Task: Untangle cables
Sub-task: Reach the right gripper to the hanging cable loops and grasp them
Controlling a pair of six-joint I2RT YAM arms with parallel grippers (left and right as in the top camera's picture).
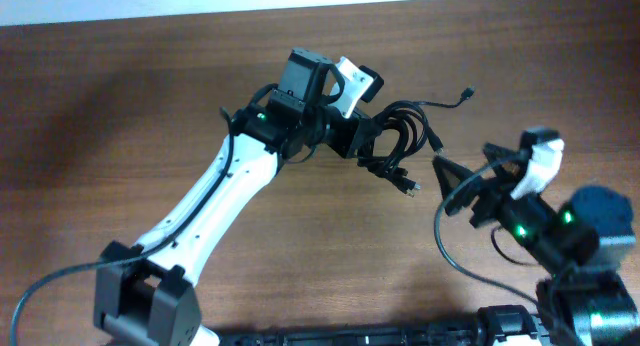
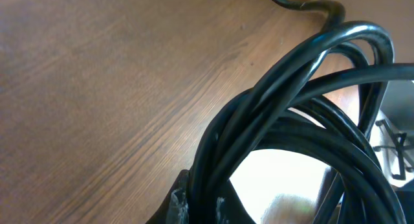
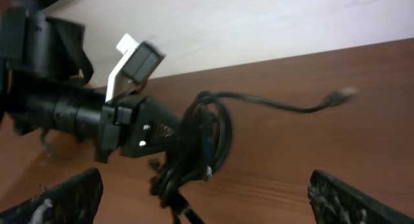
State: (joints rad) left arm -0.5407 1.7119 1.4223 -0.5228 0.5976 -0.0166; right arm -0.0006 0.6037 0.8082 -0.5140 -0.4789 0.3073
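The cables [image 1: 395, 141] are a bundle of thin black loops held up off the wooden table [image 1: 120, 96]. My left gripper [image 1: 368, 136] is shut on the bundle from the left. One loose cord trails right to a small plug [image 1: 469, 91], and other plug ends [image 1: 409, 186] hang below. The left wrist view shows the loops [image 2: 291, 120] pinched between the left gripper's [image 2: 207, 208] fingers [image 2: 176, 204]. My right gripper [image 1: 462, 156] stands open just right of the bundle. In the right wrist view its fingers [image 3: 65, 195] sit wide apart, with the bundle [image 3: 200, 146] ahead and nothing between them.
The white wall edge [image 1: 320, 1] runs along the table's far side. The thin grey wire [image 1: 450, 246] of the right arm loops near its gripper. The left arm [image 1: 210, 206] crosses the table diagonally from the lower left.
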